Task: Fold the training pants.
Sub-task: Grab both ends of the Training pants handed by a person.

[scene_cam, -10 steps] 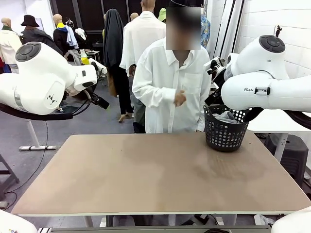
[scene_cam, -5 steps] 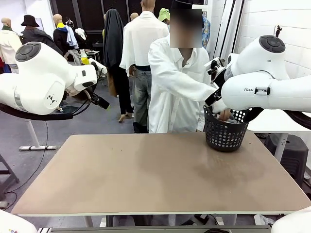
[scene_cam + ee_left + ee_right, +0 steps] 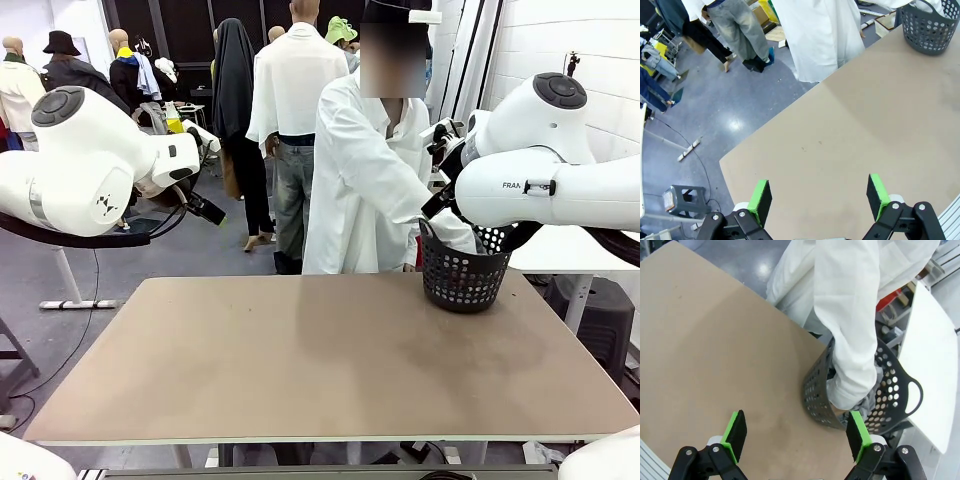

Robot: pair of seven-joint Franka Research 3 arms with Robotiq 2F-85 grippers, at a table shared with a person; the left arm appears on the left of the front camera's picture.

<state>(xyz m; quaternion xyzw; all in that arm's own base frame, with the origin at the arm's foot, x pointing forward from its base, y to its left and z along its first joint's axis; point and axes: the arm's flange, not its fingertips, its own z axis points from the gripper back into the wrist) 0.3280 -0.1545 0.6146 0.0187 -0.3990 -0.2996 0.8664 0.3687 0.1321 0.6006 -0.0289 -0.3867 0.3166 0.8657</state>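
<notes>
Beyond jaws: pants (image 3: pixel 880 376) in basket (image 3: pixel 812 390)

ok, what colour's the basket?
Black, with round holes: basket, clearest in the right wrist view.

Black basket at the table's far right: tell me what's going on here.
A person in a white shirt stands at the far side of the brown table and reaches one arm down into the black perforated plastic basket. Light grey cloth, probably the training pants, lies bunched inside it. The pants are not yet out on the table. The left gripper and the right gripper both hang open above the tabletop, holding nothing.
</notes>
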